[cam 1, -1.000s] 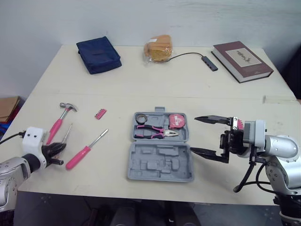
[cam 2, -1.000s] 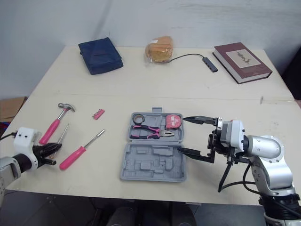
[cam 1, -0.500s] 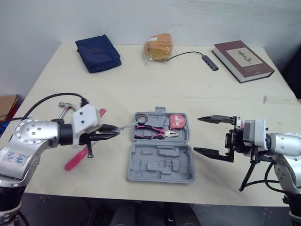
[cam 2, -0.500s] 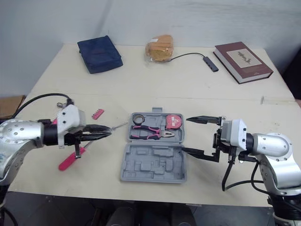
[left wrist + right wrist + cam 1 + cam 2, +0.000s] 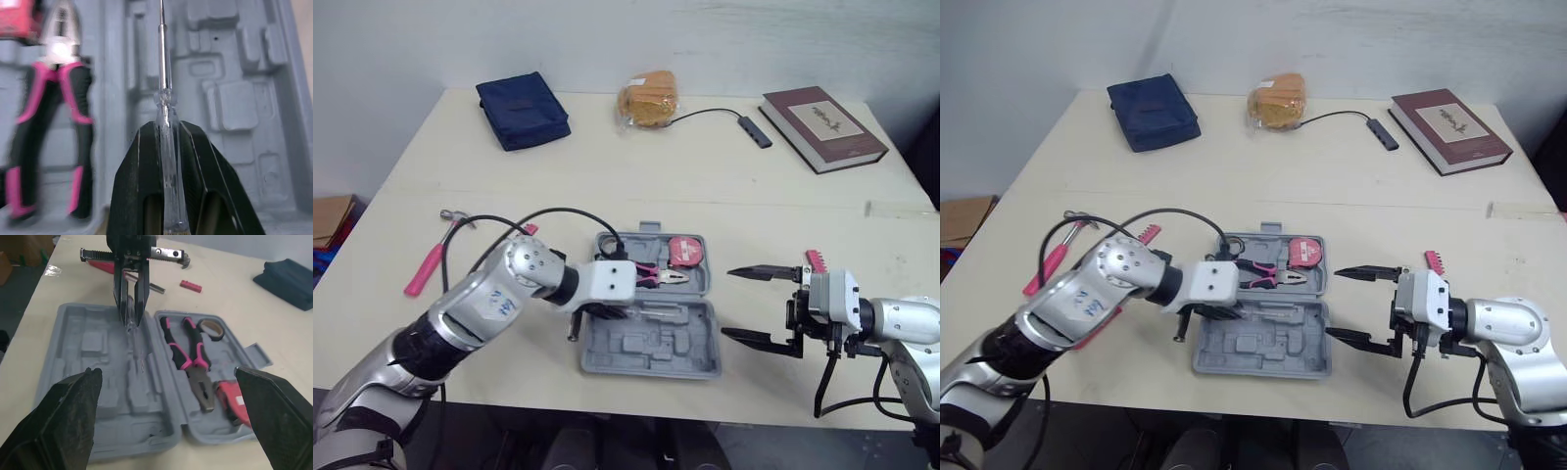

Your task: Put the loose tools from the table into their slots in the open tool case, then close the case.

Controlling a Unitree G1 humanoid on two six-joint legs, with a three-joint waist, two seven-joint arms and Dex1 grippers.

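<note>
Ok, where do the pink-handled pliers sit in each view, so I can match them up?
Left eye view: pliers in the case's far half, just nearer than the red tape measure.
Right eye view: same spot.
Left wrist view: across the hinge from the clear screwdriver, at.
Right wrist view: nose pointing at the tape measure, at.
Shared landmark: the red tape measure.

Before you, a pale cream rectangular table [image 5: 705, 157] with a seam across it, plain grey-white wall [image 5: 705, 39] at 12 o'clock, brown cardboard box [image 5: 328, 220] at 9 o'clock, dark floor [image 5: 754, 448] at 6 o'clock, soft even light.
</note>
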